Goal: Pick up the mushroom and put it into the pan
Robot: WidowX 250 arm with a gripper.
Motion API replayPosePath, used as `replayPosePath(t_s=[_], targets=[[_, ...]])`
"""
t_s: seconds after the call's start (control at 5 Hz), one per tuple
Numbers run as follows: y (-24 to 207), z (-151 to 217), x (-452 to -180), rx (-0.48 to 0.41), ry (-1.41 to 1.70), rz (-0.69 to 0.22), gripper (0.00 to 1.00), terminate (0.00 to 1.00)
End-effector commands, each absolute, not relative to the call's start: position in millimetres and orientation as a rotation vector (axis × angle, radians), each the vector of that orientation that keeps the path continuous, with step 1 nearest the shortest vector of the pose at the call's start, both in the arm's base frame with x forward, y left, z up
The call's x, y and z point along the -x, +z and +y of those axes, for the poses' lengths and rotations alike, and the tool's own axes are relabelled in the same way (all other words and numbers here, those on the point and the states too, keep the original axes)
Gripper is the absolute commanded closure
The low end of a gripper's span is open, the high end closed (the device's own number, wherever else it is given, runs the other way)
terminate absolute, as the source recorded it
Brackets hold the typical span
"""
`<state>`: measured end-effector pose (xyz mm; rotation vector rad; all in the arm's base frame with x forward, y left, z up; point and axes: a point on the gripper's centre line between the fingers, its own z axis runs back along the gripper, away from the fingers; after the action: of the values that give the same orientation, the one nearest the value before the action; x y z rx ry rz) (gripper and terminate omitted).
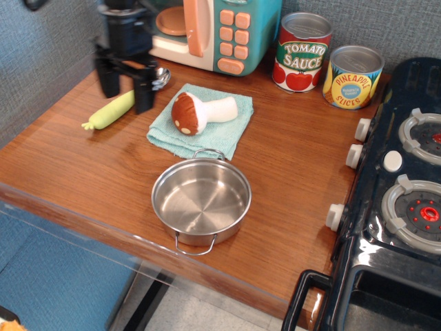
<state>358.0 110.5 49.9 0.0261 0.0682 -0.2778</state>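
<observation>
The approach is in hand: the gripper [126, 86], jaws spread and empty, hangs beside the mushroom [200, 111], needing to centre over it and descend.

two cans [328, 62] – one pan [200, 201]

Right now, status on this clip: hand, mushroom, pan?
Hand open, empty, over the spoon, left of target. Mushroom lying on teal cloth, untouched. Pan empty, in front of cloth. Path unobstructed.
</observation>
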Motion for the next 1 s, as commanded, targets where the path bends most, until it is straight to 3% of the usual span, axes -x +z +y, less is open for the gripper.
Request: replayPosePath(t_s=[0.0, 0.2, 0.6, 0.8], targets=[[96.8, 52.5, -383.0, -0.107, -0.49, -0.03, 0.0, 0.0], [89.4, 42.4, -387.4, -0.107, -0.503, -0.012, 0.0, 0.0], [56.0, 32.5, -399.2, -0.107, -0.533, 0.128, 0.0, 0.0], [52.8, 33.1, -397.2, -0.132, -0.538, 0.155, 0.0, 0.0]])
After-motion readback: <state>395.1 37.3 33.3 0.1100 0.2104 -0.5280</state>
